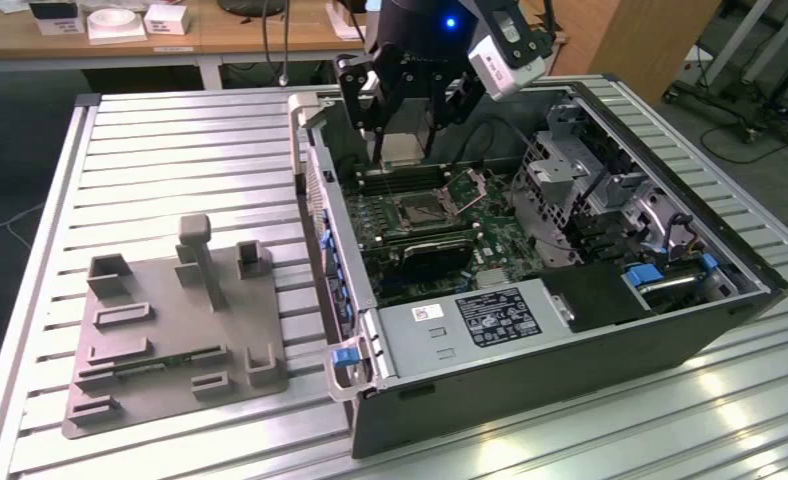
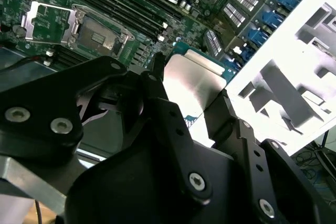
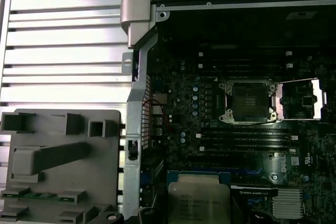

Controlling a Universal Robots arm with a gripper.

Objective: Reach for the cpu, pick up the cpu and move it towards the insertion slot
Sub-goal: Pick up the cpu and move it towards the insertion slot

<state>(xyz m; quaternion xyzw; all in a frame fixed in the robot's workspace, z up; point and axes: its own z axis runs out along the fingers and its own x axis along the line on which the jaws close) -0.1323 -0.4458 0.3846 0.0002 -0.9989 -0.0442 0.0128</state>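
- A single robot arm is seen reaching into an open computer case (image 1: 367, 400), which lies on a ribbed metal table (image 1: 167, 150).
- The gripper (image 2: 191, 100) is clamped on the chip (image 2: 189, 85) — a flat silver square with a pale rim, held by its edges between the two black fingers (image 2: 157, 103) in the second wrist view.
- In the first wrist view the chip (image 3: 198, 200) is seen directly under the tool, its flat face turned toward the camera.
- In the exterior view the gripper (image 1: 401, 150) hangs above the far edge of the green board, with the chip (image 1: 401, 160) seen as a pale patch at its tip.
- The socket (image 3: 247, 100) — a square silver frame with a dark centre — lies ahead of the held chip and below it, apart from it and not touched.
- The socket's hinged lid plate (image 3: 299, 100) is swung open to the side, so the dark centre is left uncovered.
- The long narrow memory slots (image 3: 247, 140) lie between the chip and the socket in the first wrist view.
- A grey plastic fixture (image 1: 167, 330) rests on the table outside the case, well apart from the tool.
- Judged from this, the chip is already lifted and is part way toward the socket.
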